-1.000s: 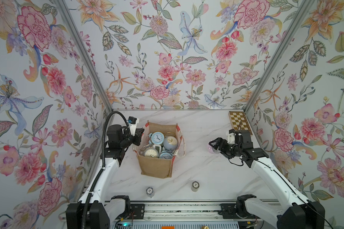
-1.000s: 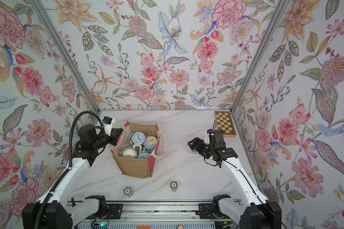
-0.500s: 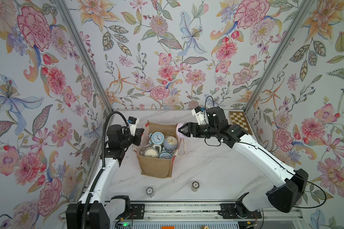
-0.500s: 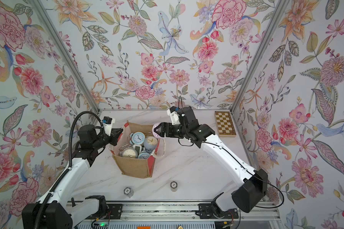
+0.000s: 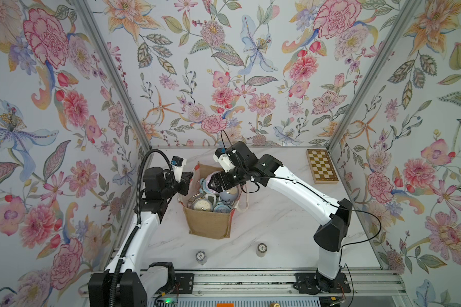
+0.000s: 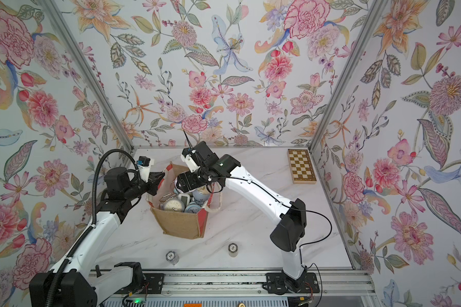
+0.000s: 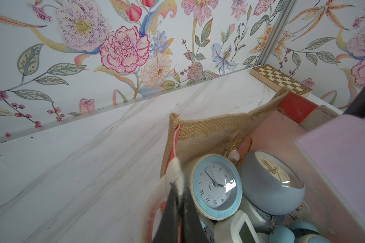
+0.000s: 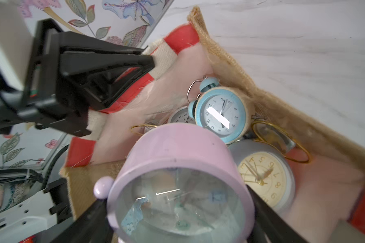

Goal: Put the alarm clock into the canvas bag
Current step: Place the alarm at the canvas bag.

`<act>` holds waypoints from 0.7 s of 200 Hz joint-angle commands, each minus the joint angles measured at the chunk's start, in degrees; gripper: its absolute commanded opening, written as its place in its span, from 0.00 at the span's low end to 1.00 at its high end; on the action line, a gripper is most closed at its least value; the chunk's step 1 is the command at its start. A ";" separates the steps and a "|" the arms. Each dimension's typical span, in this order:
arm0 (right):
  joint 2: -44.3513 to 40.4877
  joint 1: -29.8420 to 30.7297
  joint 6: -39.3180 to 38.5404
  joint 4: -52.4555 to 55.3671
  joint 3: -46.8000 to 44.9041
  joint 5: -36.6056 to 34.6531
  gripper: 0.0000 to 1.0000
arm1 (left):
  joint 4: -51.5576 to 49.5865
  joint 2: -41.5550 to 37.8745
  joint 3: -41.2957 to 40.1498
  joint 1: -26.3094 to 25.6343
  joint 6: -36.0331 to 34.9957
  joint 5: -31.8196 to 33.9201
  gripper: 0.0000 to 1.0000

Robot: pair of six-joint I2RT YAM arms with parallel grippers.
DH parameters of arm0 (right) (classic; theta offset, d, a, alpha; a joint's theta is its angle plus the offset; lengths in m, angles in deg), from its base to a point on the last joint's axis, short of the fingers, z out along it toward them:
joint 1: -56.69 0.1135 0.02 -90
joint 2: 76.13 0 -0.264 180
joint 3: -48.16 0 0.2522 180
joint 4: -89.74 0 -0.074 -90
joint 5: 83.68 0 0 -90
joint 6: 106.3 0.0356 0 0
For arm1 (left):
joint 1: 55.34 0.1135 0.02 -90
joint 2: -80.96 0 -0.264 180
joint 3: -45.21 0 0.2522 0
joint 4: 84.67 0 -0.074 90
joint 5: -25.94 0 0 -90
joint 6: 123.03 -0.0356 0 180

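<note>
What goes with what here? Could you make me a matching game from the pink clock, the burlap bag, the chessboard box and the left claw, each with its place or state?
Things:
1. pink alarm clock
2. canvas bag
3. chessboard box
4. left gripper

States:
a. lies flat at the far corner of the table
b. shut on a whitish strap
c. gripped by the right gripper over the bag's mouth
d. stands open, with other clocks inside

Pairs: 1-c, 2-d, 3-a, 4-b.

Marble table [image 5: 277, 226] holds canvas bag [image 5: 208, 223], chessboard [image 5: 322, 166] (plus two cylinders [image 5: 200, 256]).
</note>
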 commanded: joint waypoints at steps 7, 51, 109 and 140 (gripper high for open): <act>6.37 1.01 -2.84 5.34 8.37 -6.21 0.64 | 1.70 -1.07 0.63 -0.52 -0.17 -0.55 0.00; 14.64 2.13 -1.77 6.13 15.78 -13.53 0.64 | 1.79 -1.13 0.54 -0.46 -0.10 -0.73 0.00; 19.96 3.31 -1.45 6.00 21.50 -18.65 0.71 | 2.08 -1.01 0.45 -0.54 0.18 -1.34 0.00; 20.28 4.18 -1.19 6.04 24.17 -17.79 0.84 | 2.29 -1.16 0.28 -0.54 0.34 -0.86 0.00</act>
